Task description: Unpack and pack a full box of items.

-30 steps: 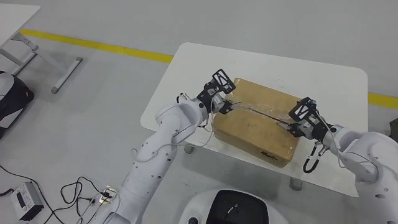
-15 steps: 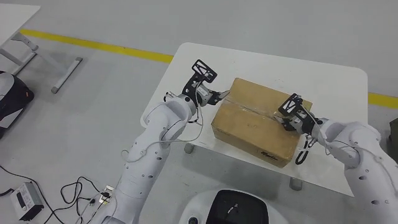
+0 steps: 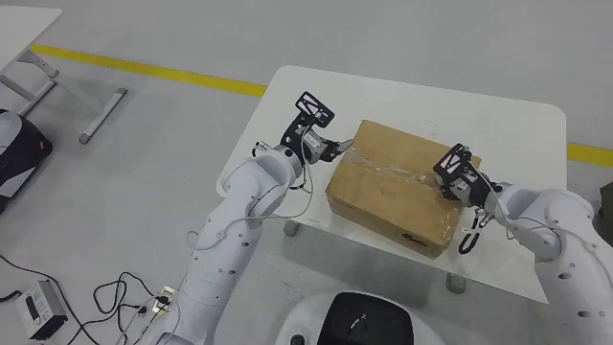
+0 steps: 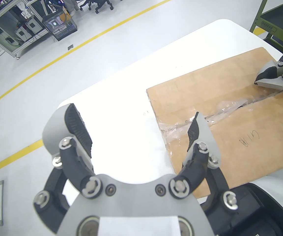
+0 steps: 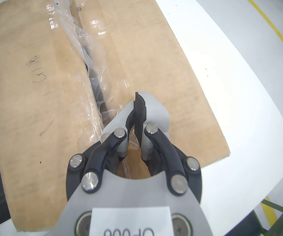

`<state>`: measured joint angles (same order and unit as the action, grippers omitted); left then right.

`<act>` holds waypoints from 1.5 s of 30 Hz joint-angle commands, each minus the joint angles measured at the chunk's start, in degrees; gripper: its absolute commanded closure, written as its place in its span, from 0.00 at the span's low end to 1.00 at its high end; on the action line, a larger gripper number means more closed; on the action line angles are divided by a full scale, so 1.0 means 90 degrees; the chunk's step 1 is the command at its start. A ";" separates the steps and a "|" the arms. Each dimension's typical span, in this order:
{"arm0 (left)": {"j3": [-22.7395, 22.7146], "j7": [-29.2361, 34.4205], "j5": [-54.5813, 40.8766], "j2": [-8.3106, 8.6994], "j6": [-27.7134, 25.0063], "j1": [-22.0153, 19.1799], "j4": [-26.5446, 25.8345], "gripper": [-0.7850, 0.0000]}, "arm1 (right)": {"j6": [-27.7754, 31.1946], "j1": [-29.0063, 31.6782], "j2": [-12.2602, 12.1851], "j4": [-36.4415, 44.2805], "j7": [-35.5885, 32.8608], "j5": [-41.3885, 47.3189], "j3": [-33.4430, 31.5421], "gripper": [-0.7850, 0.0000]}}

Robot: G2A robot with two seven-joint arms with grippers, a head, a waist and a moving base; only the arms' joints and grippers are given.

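Note:
A brown cardboard box [image 3: 393, 192] lies on the white table [image 3: 402, 96], its top flaps down. Crumpled clear tape [image 3: 383, 165] lies loose along the centre seam, which gapes slightly [image 5: 82, 42]. My left gripper [image 3: 330, 149] is open at the box's left end, one fingertip over the box corner and the other over bare table [image 4: 134, 114]. My right gripper [image 3: 445, 177] is over the seam's right end with its fingers pressed together [image 5: 137, 96]. The tape [image 4: 230, 105] runs up to its tips [image 4: 257, 82].
The box [image 4: 230, 136] covers the near middle of the table, with bare tabletop behind it and to its right. The table's front edge is close to the box. A green metal rack [image 4: 279, 8] stands beyond the far right corner.
A second ago both grippers were open over the seam. My left gripper has drawn back off the box's left end. The tape lies slack.

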<state>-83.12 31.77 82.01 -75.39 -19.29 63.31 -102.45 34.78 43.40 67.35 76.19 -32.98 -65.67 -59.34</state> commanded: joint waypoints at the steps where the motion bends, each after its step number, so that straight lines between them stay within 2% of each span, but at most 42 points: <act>1: 0.0000 0.0000 0.0000 0.0000 0.0000 0.0000 0.0000 0.00 | -0.0010 0.0046 -0.0026 0.0064 -0.0014 -0.0009 -0.0090 1.00; 13: 0.0000 0.0000 0.0000 0.0000 0.0000 0.0000 0.0000 0.00 | 0.0113 0.0355 -0.0199 0.0735 -0.0162 0.0225 -0.0728 1.00; 14: 0.0000 0.0000 0.0000 0.0000 0.0000 0.0000 0.0000 0.00 | 0.0136 0.0372 -0.0209 0.0761 -0.0178 0.0243 -0.0757 0.93; 15: 0.0000 0.0000 0.0000 0.0000 0.0000 0.0000 0.0000 0.00 | 0.0185 0.0383 -0.0216 0.0781 -0.0182 0.0273 -0.0773 0.65; 16: 0.0000 0.0000 0.0000 0.0000 0.0000 0.0000 0.0000 0.00 | 0.0242 0.0378 -0.0223 0.0792 -0.0180 0.0288 -0.0781 0.53; 18: 0.0000 0.0000 0.0000 0.0000 0.0000 0.0000 0.0000 0.00 | 0.0345 0.0351 -0.0219 0.0824 -0.0160 0.0344 -0.0733 0.37; 20: 0.0000 0.0000 0.0000 0.0000 0.0000 0.0000 0.0000 0.00 | 0.0493 0.0293 -0.0201 0.0849 -0.0153 0.0418 -0.0602 0.36; 21: 0.0000 0.0000 0.0000 0.0000 0.0000 0.0000 0.0000 0.00 | 0.0526 0.0246 -0.0188 0.0846 -0.0163 0.0400 -0.0524 0.32; 28: -0.0004 -0.0021 -0.0001 0.0001 0.0016 0.0013 0.0001 0.00 | 0.0583 -0.0194 -0.0018 0.0408 -0.0055 0.0385 0.0193 0.37; 33: -0.0129 -0.0175 0.0052 0.0027 0.0244 0.0160 -0.0036 0.00 | 0.0559 -0.0613 0.0160 -0.0166 0.0099 0.0310 0.0744 0.43; 38: -0.0220 -0.0175 0.0041 0.0057 0.0277 0.0220 -0.0065 0.00 | 0.0494 -0.0985 0.0342 -0.0683 0.0290 0.0216 0.1190 0.53; 45: -0.0264 -0.0153 0.0021 0.0089 0.0340 0.0275 -0.0089 0.00 | 0.0510 -0.1340 0.0546 -0.1215 0.0441 0.0157 0.1604 0.56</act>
<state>-85.51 30.40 82.21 -74.62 -16.33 65.76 -103.21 39.35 31.68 72.07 65.79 -29.26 -64.19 -45.24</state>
